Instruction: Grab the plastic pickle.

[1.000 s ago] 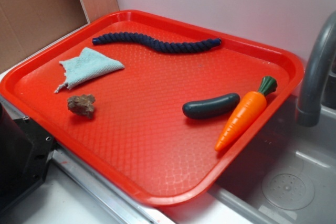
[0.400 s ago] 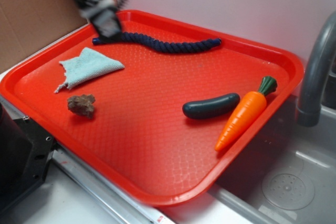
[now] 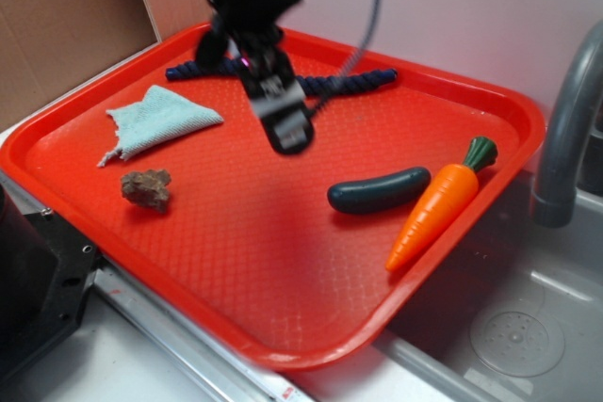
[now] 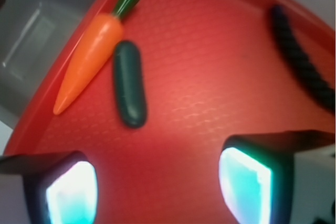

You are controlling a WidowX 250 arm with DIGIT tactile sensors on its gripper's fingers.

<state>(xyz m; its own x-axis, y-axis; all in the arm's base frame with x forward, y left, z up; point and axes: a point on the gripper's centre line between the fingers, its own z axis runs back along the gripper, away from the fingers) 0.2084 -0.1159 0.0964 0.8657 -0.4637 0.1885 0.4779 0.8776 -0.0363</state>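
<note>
Since the earlier exterior frame, we see the black arm has swung from the upper left corner toward the middle of the red tray [image 3: 490,91], and its gripper [image 3: 287,134] now hangs over bare tray surface, blurred by motion. Nothing else on the tray has shifted.

From the wrist view, we see the two fingers [image 4: 71,190] at the bottom edge, well apart, with only red tray between them, so the gripper is released and holds nothing.

We find the plastic pickle [image 3: 378,190] lying flat toward the right of the exterior frame, lower right of the gripper and apart from it. An orange carrot [image 3: 438,204] lies just beside it, its green top pointing to the upper right; in the wrist view the pickle [image 4: 129,83] touches or nearly touches the carrot [image 4: 89,59].

A dark blue rope [image 3: 363,82] stretches along the upper part of the tray, partly hidden by the arm. A pale blue cloth [image 3: 155,121] and a brown lump [image 3: 146,187] sit at the left.
</note>
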